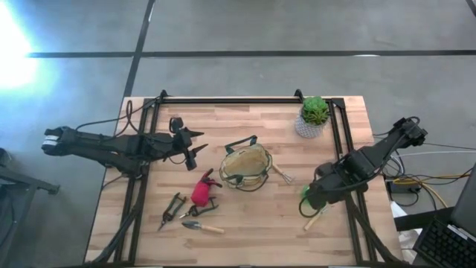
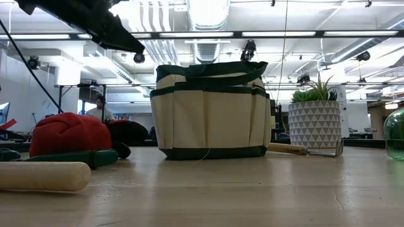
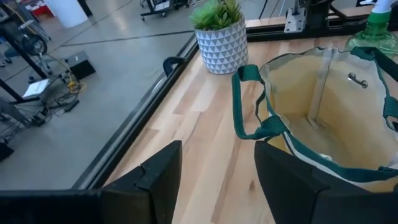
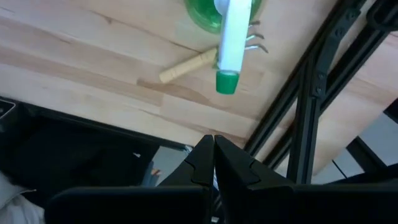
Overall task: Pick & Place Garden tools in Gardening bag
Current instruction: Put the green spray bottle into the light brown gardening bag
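Note:
The beige gardening bag (image 1: 245, 167) with dark green trim stands open in the middle of the table; it also shows in the low view (image 2: 211, 110) and the left wrist view (image 3: 336, 106). My left gripper (image 1: 197, 147) is open and empty just left of the bag, its fingers (image 3: 155, 180) pointing toward it. My right gripper (image 4: 213, 152) is shut and empty, hovering by the round green spray bottle (image 4: 230, 37) at the table's right front (image 1: 306, 195). A wooden-handled fork (image 4: 186, 64) lies by the bottle. A red-and-black piece (image 1: 202, 190), dark pruners (image 1: 172, 208) and a trowel (image 1: 202, 227) lie at the left front.
A green plant in a white patterned pot (image 1: 314, 117) stands at the far right. Another wooden-handled fork (image 1: 281, 173) lies against the bag's right side. Black frame rails (image 1: 223, 99) run along the table's far, left and right sides.

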`<state>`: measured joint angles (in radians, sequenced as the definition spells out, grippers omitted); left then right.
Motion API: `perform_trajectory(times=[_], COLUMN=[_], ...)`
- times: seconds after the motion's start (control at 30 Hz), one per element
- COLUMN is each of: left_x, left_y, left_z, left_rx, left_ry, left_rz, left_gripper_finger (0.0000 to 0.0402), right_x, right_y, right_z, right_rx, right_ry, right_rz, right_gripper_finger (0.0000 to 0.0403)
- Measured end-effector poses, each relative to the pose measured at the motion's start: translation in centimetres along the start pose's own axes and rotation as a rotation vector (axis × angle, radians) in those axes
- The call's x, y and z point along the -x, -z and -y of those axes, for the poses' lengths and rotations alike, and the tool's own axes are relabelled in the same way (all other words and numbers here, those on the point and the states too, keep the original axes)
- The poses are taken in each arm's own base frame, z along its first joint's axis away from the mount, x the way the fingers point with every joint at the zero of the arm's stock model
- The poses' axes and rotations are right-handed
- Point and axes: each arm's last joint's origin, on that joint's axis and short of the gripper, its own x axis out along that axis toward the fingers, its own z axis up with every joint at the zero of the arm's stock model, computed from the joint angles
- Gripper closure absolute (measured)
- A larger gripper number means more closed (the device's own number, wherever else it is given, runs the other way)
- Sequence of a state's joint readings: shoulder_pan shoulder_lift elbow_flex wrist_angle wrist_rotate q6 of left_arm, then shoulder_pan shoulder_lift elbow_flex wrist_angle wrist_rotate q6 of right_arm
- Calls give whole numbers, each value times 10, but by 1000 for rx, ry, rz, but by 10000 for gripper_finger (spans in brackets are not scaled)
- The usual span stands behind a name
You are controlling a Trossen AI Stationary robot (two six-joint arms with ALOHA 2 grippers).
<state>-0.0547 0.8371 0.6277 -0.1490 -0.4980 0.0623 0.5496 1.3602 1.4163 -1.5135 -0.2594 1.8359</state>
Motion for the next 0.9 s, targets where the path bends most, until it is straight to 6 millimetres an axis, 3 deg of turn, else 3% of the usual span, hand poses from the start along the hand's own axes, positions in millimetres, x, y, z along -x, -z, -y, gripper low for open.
perform_trajectory(times=[0.2, 0.63, 0.9], left_x=[0, 0, -1], left_y=[0, 0, 1], left_z=[0, 0, 1], left_rx=[-12, -27, -41], left_ry=[1, 1, 1], left_rz=[11, 16, 11], left_gripper_finger=[198, 198, 197], right_x=[-2, -5, -7], right_y=[-2, -13, -20], right_z=[3, 3, 2], right_rx=[0, 56, 87], right_ry=[7, 33, 34], right_rz=[-1, 51, 118], right_gripper_finger=[381, 278, 252])
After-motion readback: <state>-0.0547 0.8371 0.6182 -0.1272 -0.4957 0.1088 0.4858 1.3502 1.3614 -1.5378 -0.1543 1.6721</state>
